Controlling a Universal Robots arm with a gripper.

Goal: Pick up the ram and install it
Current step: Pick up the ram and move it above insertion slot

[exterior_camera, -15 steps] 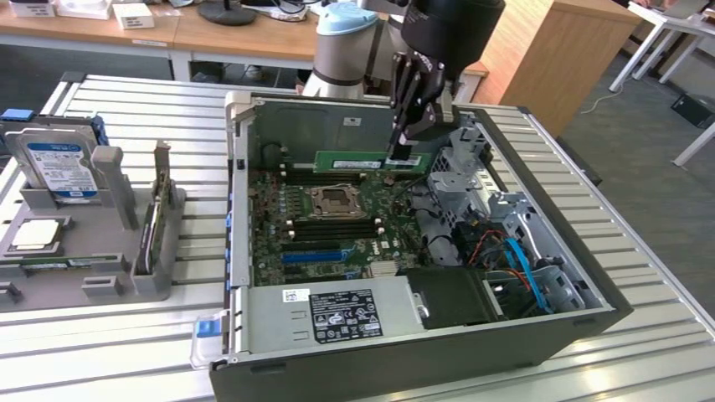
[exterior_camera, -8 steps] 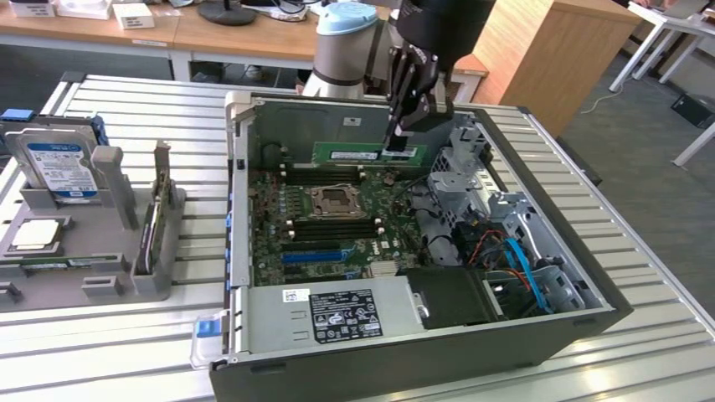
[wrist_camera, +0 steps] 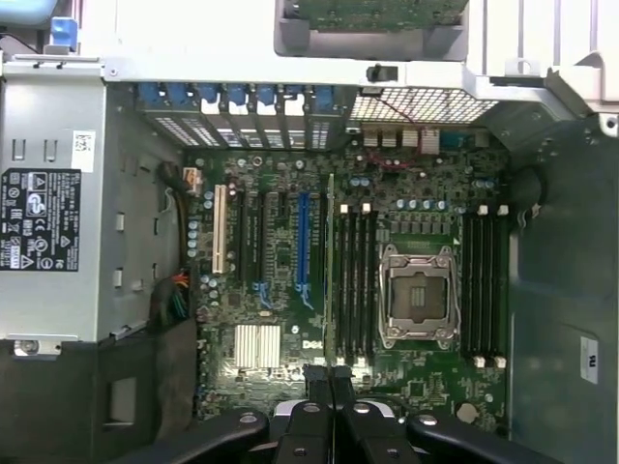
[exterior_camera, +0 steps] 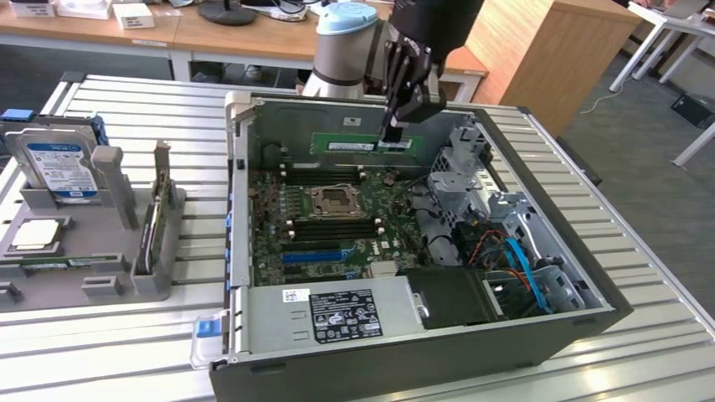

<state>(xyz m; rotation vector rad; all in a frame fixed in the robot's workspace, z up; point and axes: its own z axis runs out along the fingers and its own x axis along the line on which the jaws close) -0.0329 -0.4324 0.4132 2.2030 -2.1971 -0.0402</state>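
Note:
My gripper point(exterior_camera: 393, 136) is shut on the ram point(exterior_camera: 357, 144), a thin green stick that hangs level above the motherboard point(exterior_camera: 335, 226) inside the open computer case point(exterior_camera: 240, 167). In the wrist view the ram point(wrist_camera: 331, 261) shows edge-on as a thin line running out from the shut fingertips point(wrist_camera: 317, 379). It hovers just beside the black memory slots point(wrist_camera: 354, 285) next to the CPU socket point(wrist_camera: 418, 295), between them and the long blue slot point(wrist_camera: 303, 242). More black slots point(wrist_camera: 484, 290) lie on the socket's other side.
The power supply point(exterior_camera: 335, 314) with its black label fills the case's near end. Drive cages and blue cables point(exterior_camera: 520, 260) crowd the exterior view's right. A grey fixture point(exterior_camera: 106, 251) at the exterior view's left holds a hard drive point(exterior_camera: 56, 167) and a CPU point(exterior_camera: 33, 236).

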